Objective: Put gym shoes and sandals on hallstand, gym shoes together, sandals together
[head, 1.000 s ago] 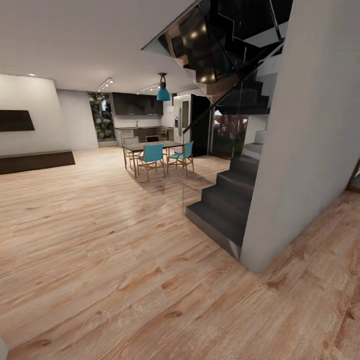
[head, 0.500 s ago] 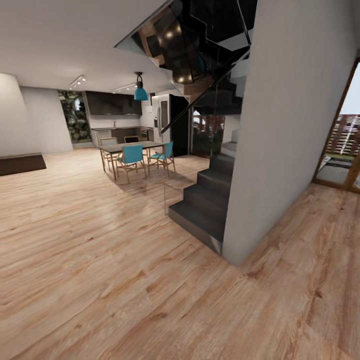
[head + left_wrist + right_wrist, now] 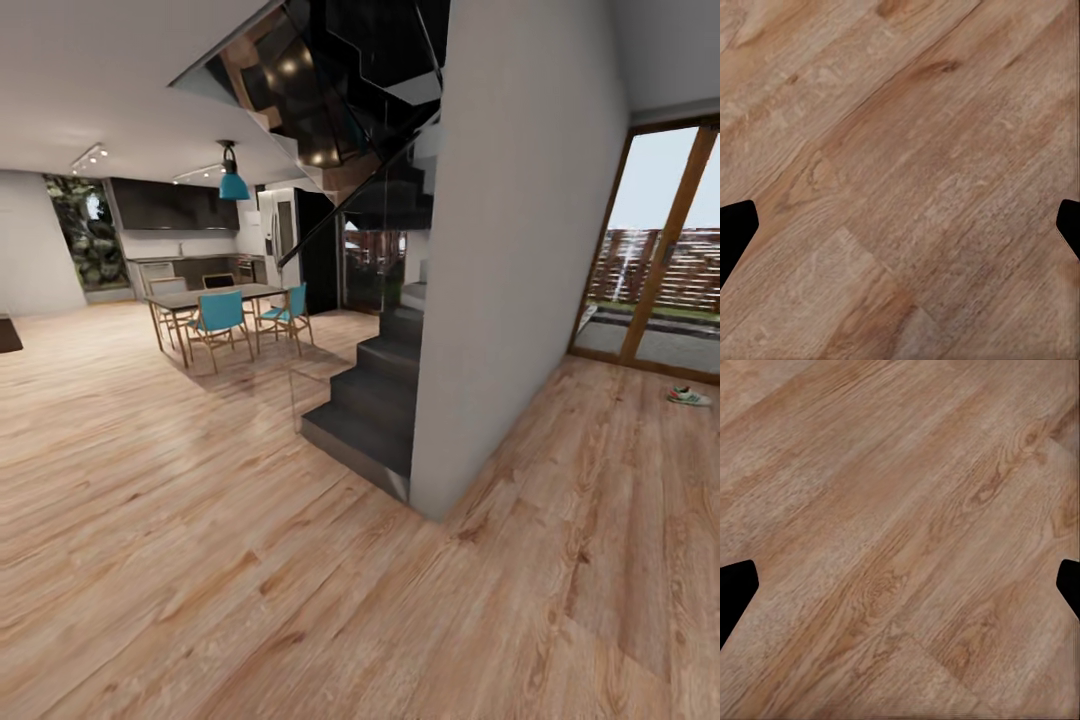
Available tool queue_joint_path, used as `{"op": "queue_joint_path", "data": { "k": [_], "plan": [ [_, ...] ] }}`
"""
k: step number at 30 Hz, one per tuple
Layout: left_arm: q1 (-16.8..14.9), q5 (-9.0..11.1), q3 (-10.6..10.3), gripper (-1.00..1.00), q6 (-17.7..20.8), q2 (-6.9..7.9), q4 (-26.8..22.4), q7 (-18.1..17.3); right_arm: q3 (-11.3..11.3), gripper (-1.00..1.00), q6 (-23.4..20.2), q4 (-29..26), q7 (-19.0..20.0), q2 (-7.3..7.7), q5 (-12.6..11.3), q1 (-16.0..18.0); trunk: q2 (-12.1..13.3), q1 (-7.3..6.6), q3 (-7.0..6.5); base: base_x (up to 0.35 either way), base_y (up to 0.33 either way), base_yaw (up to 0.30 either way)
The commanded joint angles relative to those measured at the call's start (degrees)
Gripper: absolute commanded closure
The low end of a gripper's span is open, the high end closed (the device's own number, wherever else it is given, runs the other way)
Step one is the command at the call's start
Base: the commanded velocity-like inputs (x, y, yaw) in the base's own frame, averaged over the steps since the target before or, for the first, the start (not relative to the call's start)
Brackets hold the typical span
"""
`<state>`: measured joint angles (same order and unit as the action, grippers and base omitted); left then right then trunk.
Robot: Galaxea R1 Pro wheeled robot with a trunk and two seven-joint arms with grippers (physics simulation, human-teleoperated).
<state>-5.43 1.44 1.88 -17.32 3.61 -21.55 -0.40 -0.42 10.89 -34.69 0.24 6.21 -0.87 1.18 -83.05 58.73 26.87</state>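
One gym shoe, cream-white with green stripes, lies on the corridor floor at the far right, close to the glass door. The sandals and the hallstand are out of view. My left gripper hangs open over bare wood planks, its black fingertips at the picture's two sides with nothing between them. My right gripper is open too, above plain floor, with one dark fingertip at each side.
A white wall block and a dark staircase stand in the middle. A dining table with teal chairs is further back left. A wood-framed glass door is at the right.
The whole head view has swung to the right, so the camera turned. The glass door and a gym shoe have come into sight at the right.
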Motion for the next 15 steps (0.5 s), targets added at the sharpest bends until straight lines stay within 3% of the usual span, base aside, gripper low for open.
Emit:
{"op": "queue_joint_path", "data": {
  "k": [1, 6, 15],
  "plan": [
    [-0.02, 0.14, 0.11, -1.0, -0.17, -0.02, 0.02, -0.04, -0.02, -1.0, 0.19, 0.04, 0.02, -0.02, -0.08, 0.05, -0.03, 0.0, 0.06, 0.0, 0.0, -0.268],
    [-0.02, 0.14, 0.14, -1.0, -0.17, -0.03, 0.02, -0.04, -0.02, -1.0, 0.19, -0.01, 0.02, -0.01, -0.09, 0.05, -0.03, 0.0, 0.06, 0.059, 0.0, -0.268],
    [-0.02, 0.14, 0.14, -1.0, -0.17, -0.01, 0.02, -0.04, -0.02, -1.0, 0.19, -0.02, 0.02, -0.03, -0.09, 0.05, -0.03, 0.0, 0.06, 0.262, -0.046, -0.268]
  ]
}}
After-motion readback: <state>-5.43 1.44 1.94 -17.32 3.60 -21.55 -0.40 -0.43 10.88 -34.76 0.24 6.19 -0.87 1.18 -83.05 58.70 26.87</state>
